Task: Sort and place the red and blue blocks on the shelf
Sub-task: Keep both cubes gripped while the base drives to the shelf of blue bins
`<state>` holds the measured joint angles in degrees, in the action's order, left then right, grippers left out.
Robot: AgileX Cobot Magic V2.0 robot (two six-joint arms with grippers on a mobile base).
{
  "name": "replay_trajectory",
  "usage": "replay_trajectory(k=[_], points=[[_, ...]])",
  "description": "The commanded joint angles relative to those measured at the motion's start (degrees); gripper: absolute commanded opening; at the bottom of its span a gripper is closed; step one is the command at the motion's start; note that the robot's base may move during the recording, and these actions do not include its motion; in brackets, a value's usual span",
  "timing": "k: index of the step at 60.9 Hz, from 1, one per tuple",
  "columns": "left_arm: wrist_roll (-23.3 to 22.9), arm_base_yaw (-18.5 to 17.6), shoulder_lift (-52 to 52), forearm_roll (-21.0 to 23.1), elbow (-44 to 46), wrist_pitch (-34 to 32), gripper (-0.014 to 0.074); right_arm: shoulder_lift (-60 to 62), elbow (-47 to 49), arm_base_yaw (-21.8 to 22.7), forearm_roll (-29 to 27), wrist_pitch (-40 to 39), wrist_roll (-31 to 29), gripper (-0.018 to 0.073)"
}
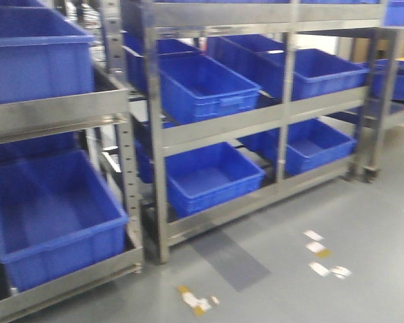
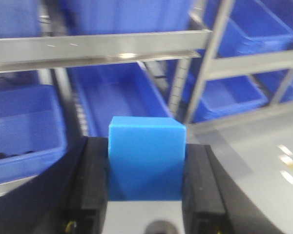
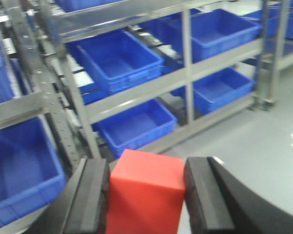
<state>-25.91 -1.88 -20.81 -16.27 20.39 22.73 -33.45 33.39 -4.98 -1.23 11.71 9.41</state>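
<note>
Holding blue block (image 2: 146,146) clamped in my left pincer (image 2: 146,163), red block (image 3: 145,183) in my right pincer (image 3: 149,197); risk: clipping a shelf rail (image 2: 97,46) could knock either loose.

1. I can read no text, number or brand in any of my three views.
2. The pale stickers (image 1: 316,247) on the grey floor (image 1: 363,202) are too blurred for me to tell whether they carry print.
3. The blue block (image 2: 146,156) and the red block (image 3: 145,192) turn plain faces to my wrist cameras.
4. The shelf (image 1: 222,124) rails and the blue crates (image 1: 209,87) give me nothing legible.
</note>
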Motion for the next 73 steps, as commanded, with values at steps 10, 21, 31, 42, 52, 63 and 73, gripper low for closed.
replay_trajectory(k=[10,21,31,42,52,63,73], points=[[-0.3,0.0,-0.4,-0.5,1.6,-4.8,0.0122,0.0,1.5,0.4,0.5,-5.4,-0.3,0.0048],[-0.3,0.0,-0.4,-0.5,1.6,-4.8,0.0122,0.0,1.5,0.4,0.5,-5.4,-0.3,0.0048],[-0.3,0.0,-0.4,-0.5,1.6,-4.8,0.0122,0.0,1.5,0.4,0.5,-5.4,-0.3,0.0048],[-0.3,0.0,-0.4,-0.5,1.6,-4.8,0.0122,0.0,1.5,0.4,0.5,-5.4,-0.3,0.0048],[-0.3,0.0,-0.4,-0.5,1.6,-4.8,0.0122,0.0,1.5,0.4,0.5,-5.4,-0.3,0.0048],[-0.3,0.0,-0.4,-0.5,1.6,-4.8,0.0122,0.0,1.5,0.4,0.5,-5.4,-0.3,0.0048],[-0.3,0.0,-0.4,-0.5,1.6,-4.8,0.0122,0.0,1.5,0.4,0.5,-5.4,-0.3,0.0048]])
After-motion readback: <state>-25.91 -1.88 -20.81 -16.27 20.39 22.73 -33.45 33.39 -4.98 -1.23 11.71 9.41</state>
